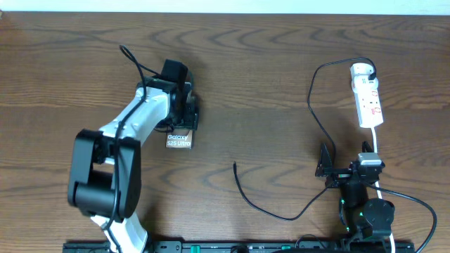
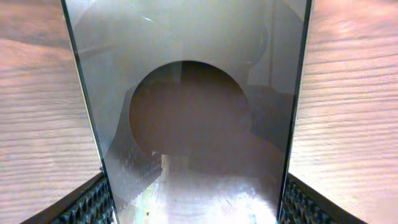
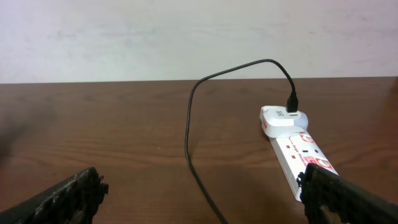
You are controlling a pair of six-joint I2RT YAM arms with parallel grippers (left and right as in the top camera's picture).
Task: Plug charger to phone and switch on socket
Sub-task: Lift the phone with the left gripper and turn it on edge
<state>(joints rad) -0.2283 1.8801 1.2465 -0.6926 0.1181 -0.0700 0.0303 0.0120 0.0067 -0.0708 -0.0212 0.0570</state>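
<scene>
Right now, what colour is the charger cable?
The charger is black; right wrist view shows it best.

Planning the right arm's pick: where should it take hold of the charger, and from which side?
Likely best: grip the charger just behind its plug tip, coming straight down from above. That stretch lies flat and nearly straight on the table, so set the jaws across it.

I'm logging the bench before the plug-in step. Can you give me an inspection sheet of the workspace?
Surface: dark wood-grain table.
Job's things: phone held at left; charger plugged in at the far end of the socket, its free tip lying apart from the phone; switch state unreadable.
Clutter: nothing seen.
Grippers: left gripper jaws closed on the phone's long edges; right gripper jaws wide open, empty.
Cables: white cord runs from the socket toward the near edge.
Surroundings: pale wall behind the table.
</scene>
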